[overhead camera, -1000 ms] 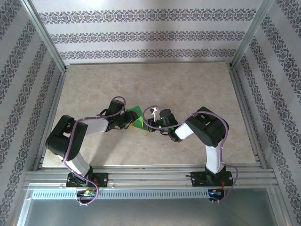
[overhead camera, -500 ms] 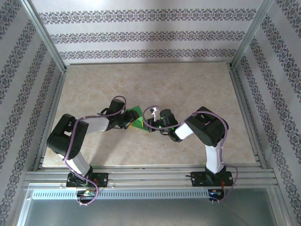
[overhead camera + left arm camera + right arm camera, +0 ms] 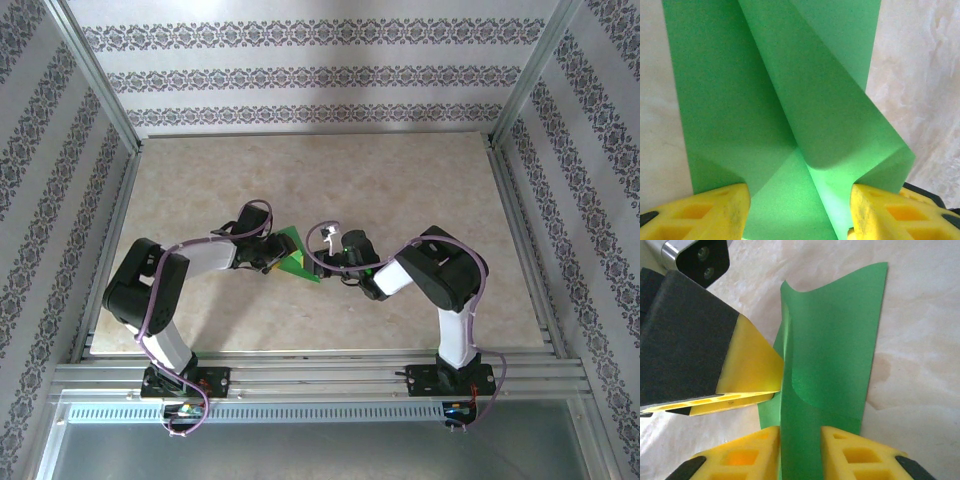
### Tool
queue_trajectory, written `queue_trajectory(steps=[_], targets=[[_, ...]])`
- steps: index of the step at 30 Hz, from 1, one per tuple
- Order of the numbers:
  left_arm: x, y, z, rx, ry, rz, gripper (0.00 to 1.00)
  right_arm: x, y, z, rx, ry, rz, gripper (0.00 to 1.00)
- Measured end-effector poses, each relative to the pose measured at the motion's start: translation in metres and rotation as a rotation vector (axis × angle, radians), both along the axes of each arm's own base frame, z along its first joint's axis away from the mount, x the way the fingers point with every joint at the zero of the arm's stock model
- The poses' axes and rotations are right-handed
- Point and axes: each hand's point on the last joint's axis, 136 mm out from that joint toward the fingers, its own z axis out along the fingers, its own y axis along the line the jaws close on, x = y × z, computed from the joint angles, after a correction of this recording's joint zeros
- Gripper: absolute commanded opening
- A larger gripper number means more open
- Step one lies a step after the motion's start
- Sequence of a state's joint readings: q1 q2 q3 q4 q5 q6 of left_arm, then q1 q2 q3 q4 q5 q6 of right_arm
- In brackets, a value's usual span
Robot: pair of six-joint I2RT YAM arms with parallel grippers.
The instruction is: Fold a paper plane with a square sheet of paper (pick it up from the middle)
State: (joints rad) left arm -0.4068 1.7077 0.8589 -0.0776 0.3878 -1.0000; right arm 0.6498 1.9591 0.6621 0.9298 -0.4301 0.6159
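Observation:
The square sheet of paper [image 3: 297, 260] is bright green, partly folded, and lies on the table between the two arms. In the left wrist view the paper [image 3: 765, 100] shows a raised curled flap over a flat layer. My left gripper [image 3: 797, 202] is open, its yellow fingers [image 3: 715, 210] standing wide apart on either side of the sheet. In the right wrist view a strip of the paper [image 3: 835, 340] runs up between the fingers of my right gripper [image 3: 800, 440], which stand apart beside it. The left gripper's yellow finger [image 3: 750, 365] touches the paper's left edge there.
The beige marbled table [image 3: 400, 180] stretches behind and to both sides of the grippers. Patterned walls [image 3: 320, 70] and a metal frame enclose it. The two grippers [image 3: 270, 250] [image 3: 335, 262] sit close together around the paper.
The right gripper's jaws have spread apart around the paper. The left gripper has opened slightly wider, and the green sheet now reaches a little further to the lower right.

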Motion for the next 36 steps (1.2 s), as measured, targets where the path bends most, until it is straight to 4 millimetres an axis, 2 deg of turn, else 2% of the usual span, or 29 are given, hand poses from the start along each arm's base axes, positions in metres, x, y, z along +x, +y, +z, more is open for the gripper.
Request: queue_trajectory(steps=[3,8,10,14,17,25,30,36], targets=[[0.000,0.000,-0.001,0.008,0.010,-0.006,0.57,0.002,-0.002,0.015,0.027,0.005,-0.002,0.37],[0.001,-0.001,-0.002,0.017,0.005,-0.025,0.55,0.004,-0.010,0.058,0.089,-0.023,0.002,0.39],[0.001,-0.002,-0.002,0.021,0.000,-0.036,0.55,0.005,-0.017,0.066,0.093,-0.015,-0.003,0.40],[0.001,-0.003,-0.002,0.029,-0.006,-0.057,0.56,0.005,-0.031,0.051,0.053,0.088,-0.002,0.37],[0.002,-0.004,-0.002,0.035,-0.008,-0.073,0.57,0.001,-0.034,0.036,0.017,0.166,0.010,0.36],[0.002,-0.006,-0.003,0.047,-0.005,-0.107,0.58,0.002,-0.013,0.020,-0.032,0.241,0.086,0.34],[0.002,-0.007,-0.003,0.052,0.000,-0.123,0.59,0.008,-0.007,0.015,-0.046,0.251,0.104,0.33],[0.002,-0.007,-0.003,0.053,0.002,-0.128,0.59,0.008,-0.002,0.010,-0.063,0.256,0.128,0.26]])
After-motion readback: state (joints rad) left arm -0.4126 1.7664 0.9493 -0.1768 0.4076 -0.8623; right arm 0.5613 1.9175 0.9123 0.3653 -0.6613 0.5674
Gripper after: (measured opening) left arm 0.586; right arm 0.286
